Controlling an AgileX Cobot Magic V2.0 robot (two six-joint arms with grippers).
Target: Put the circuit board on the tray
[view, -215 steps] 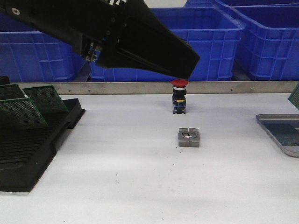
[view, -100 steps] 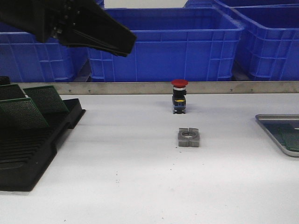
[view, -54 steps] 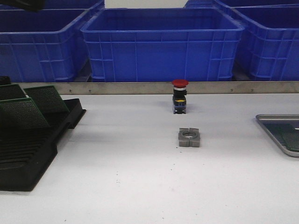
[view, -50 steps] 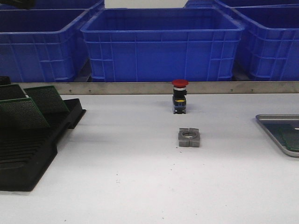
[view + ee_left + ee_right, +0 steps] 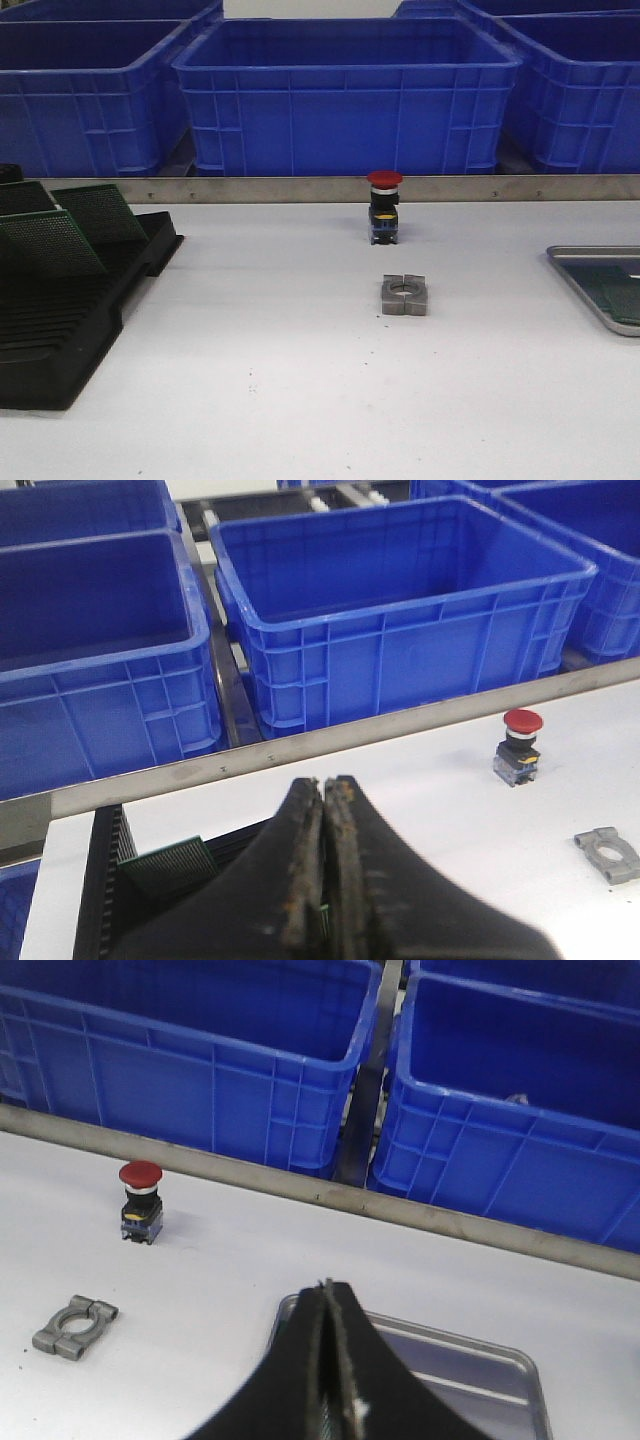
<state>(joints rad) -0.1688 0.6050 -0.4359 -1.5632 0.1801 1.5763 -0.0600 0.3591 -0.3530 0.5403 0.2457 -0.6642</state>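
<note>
The silver-grey tray (image 5: pixel 585 252) sits at the table's right edge. A dark green circuit board (image 5: pixel 618 288) lies flat in it. Neither arm shows in the front view. In the right wrist view my right gripper (image 5: pixel 328 1290) is shut and empty, hanging over the tray's (image 5: pixel 470 1365) near end; its fingers hide the board. In the left wrist view my left gripper (image 5: pixel 325 788) is shut and empty above the black slotted rack (image 5: pixel 105 880), where a green board (image 5: pixel 165 865) stands. More green boards (image 5: pixel 45 245) lean in the rack (image 5: pixel 60 330) at the left.
A red push button (image 5: pixel 384 218) stands mid-table at the back. A grey metal clamp block (image 5: pixel 404 295) lies in front of it. Big blue crates (image 5: pixel 345 95) line up behind a metal rail (image 5: pixel 330 188) at the table's far edge.
The left arm has swung up and left, out of the front view. The green board held at the right edge earlier now lies in the tray.
</note>
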